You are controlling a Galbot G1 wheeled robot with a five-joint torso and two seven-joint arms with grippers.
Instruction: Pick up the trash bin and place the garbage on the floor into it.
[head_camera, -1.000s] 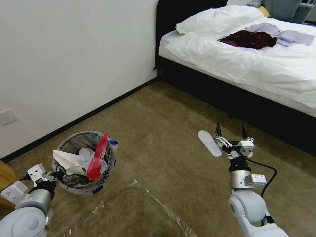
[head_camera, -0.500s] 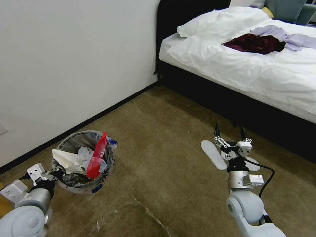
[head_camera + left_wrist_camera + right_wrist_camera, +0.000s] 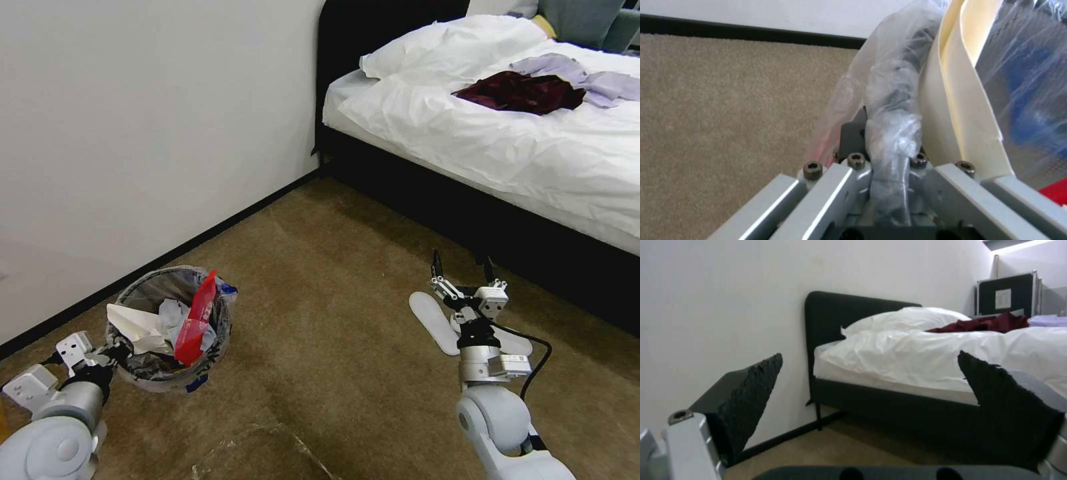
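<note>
Left gripper (image 3: 115, 349) is clamped on the rim of the trash bin (image 3: 167, 327), which is held near the wall, filled with crumpled paper (image 3: 137, 327) and a red wrapper (image 3: 197, 320). Right gripper (image 3: 460, 272) is spread wide above the carpet (image 3: 320, 320), beside white slippers (image 3: 435, 323).

I am in a bedroom: a low black upholstered bed (image 3: 427, 193) with a rumpled white duvet (image 3: 507, 133), white pillow (image 3: 433, 40) and dark red garment (image 3: 523, 92) stands on beige-brown carpet (image 3: 333, 300), against a plain white wall (image 3: 147, 120) with black skirting (image 3: 200, 230).
</note>
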